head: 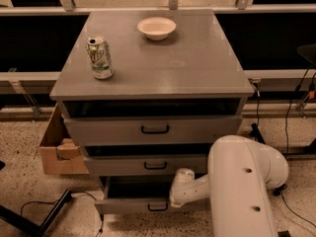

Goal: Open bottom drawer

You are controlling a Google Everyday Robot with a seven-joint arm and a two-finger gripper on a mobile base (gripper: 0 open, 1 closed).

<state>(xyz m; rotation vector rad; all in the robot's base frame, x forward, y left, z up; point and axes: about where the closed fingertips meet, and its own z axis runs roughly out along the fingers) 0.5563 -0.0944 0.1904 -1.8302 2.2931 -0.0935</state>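
The bottom drawer (123, 207) is sitting partly pulled out, its front lying just left of and below the claw (177, 191), its black loop handle (158, 207) close beside it. The claw is hanging at the end of the white arm (242, 186); whether it is clenched or released I cannot tell. Far left of the claw, a cardboard box (55, 154) is resting on the speckled floor (19, 181). Up and left, a soda can (100, 57) is standing on the grey desk (197, 68); a white bowl (156, 27) is sitting higher, almost straight above. Right of the claw, black cables (289, 117) are trailing down.
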